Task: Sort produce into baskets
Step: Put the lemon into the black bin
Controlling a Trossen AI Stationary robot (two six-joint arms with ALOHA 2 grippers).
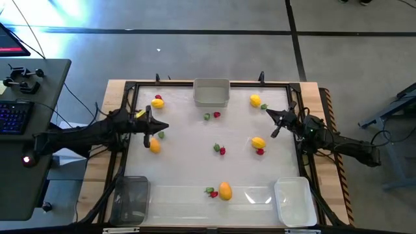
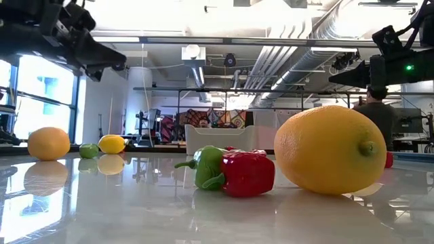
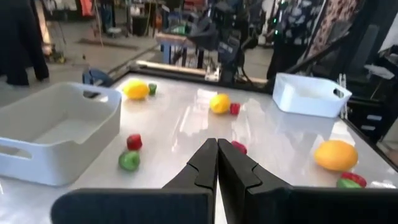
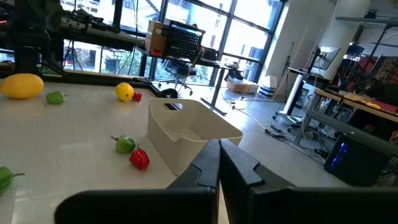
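Toy produce lies scattered on the white table: yellow-orange ovals, each with small red or green pieces beside it, and two red-green pairs mid-table. The pale grey basket stands at the far edge. The clear dark basket is near left and the white basket near right. My left gripper hovers shut and empty at the table's left. My right gripper hovers shut and empty at the right.
A dark frame borders the table. The middle of the table between the two arms holds only small pieces. In the low view an oval and a red-green piece lie close to the near edge. A desk with a keyboard stands off the left side.
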